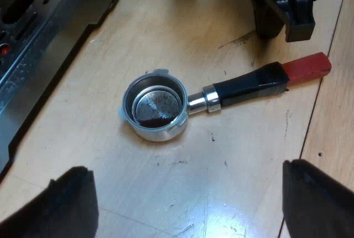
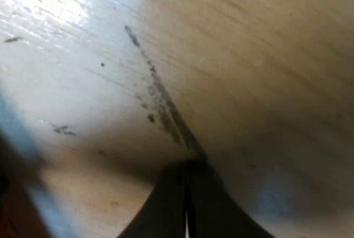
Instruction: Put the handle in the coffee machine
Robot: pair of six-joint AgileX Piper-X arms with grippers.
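The metal holder (image 1: 154, 108) lies loose on the wooden table, its basket facing up with dark coffee residue inside. Its black handle (image 1: 249, 86) ends in a red tip (image 1: 307, 67). My left gripper (image 1: 185, 171) hovers open above the holder, its two black fingers spread wide with nothing between them. My right gripper (image 1: 282, 5) is down near the table just beyond the red tip. In the right wrist view, my right gripper (image 2: 188, 166) has its fingers pressed together, close over the wood by a dark scratch (image 2: 160, 105), holding nothing.
The espresso machine's metal base and drip tray (image 1: 38, 33) stand close to the holder's basket side. A seam in the tabletop (image 1: 323, 83) runs past the red tip. Small dark specks dot the wood.
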